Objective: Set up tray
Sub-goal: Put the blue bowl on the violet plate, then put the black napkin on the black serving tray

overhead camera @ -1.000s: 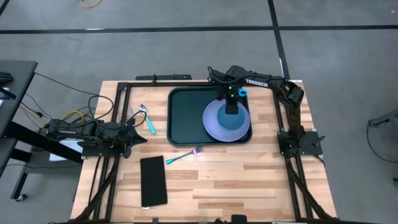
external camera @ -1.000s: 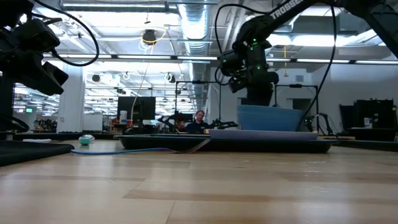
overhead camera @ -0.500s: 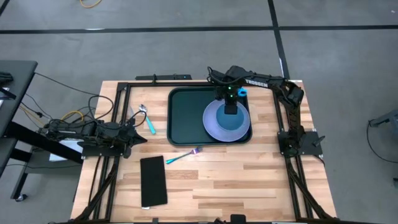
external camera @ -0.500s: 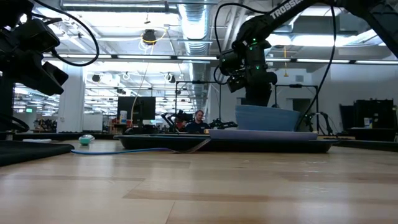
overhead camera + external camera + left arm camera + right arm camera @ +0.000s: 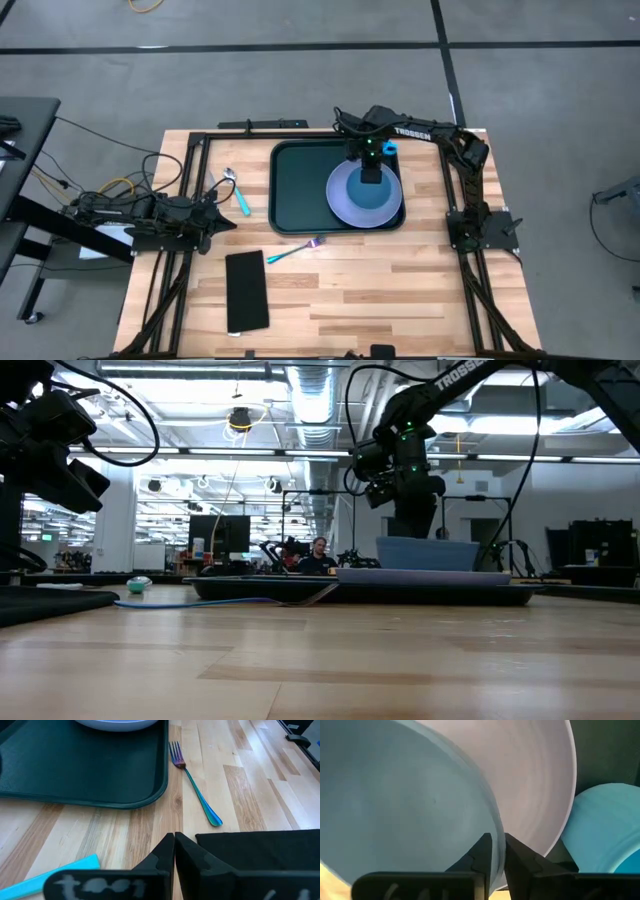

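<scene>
The tray [image 5: 305, 185] lay flat on the wooden tabletop [image 5: 350, 290], toward the far edge and right of centre in the high view. A lavender plate [image 5: 340, 200] rested inside the tray at its right end, and a blue bowl [image 5: 372, 195] sat on that plate. The right gripper [image 5: 371, 172] was positioned over the far rim of the bowl; in the right wrist view its jaws stood nearly closed, one on each side of the bowl wall [image 5: 492, 837], gripping the rim. A light blue cup [image 5: 390, 148] stood just beyond the plate, beside the right gripper. The left gripper [image 5: 222, 216] was held above the left side of the tabletop, well apart from the tray, with its jaws pressed fully together and holding nothing, as the left wrist view showed. A teal-handled spoon [image 5: 238, 190] lay between the left gripper and the tray. A fork [image 5: 295, 249] with a blue handle lay on the tabletop just in front of the tray's near edge. A flat black rectangle [image 5: 247, 291] lay nearer the front edge, left of centre.
</scene>
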Controlling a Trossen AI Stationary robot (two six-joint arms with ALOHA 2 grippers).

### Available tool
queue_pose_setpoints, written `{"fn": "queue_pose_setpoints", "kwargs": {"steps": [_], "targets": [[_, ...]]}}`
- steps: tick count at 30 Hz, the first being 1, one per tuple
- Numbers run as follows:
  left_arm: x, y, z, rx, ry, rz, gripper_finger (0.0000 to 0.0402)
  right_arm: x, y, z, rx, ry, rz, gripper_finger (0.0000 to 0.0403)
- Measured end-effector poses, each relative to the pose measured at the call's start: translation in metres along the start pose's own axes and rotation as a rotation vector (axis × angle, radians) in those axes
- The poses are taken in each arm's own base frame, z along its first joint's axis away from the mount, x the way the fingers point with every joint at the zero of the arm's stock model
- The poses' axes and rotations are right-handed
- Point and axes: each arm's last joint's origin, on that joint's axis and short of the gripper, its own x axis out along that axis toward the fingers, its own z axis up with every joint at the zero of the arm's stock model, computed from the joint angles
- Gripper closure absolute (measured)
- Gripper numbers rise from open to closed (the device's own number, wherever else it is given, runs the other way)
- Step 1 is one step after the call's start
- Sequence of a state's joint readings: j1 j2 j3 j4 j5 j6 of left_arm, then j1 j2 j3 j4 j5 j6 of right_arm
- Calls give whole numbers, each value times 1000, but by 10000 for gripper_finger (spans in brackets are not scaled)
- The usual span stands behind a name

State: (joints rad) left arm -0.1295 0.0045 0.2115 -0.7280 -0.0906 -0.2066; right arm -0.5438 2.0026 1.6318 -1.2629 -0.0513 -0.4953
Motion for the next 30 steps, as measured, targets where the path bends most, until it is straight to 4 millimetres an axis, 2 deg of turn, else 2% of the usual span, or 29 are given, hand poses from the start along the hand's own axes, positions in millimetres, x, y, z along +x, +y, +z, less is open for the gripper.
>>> {"fn": "queue_pose_setpoints", "kwargs": {"steps": [11,23,30], "targets": [[0,0,0,0,0,0,401,0,-1,2,-2,-20,-10,334],[0,0,0,0,0,0,401,0,-1,3,-3,-27,-15,322],[0,0,0,0,0,0,401,-19,-1,11,-15,-86,-56,305]]}}
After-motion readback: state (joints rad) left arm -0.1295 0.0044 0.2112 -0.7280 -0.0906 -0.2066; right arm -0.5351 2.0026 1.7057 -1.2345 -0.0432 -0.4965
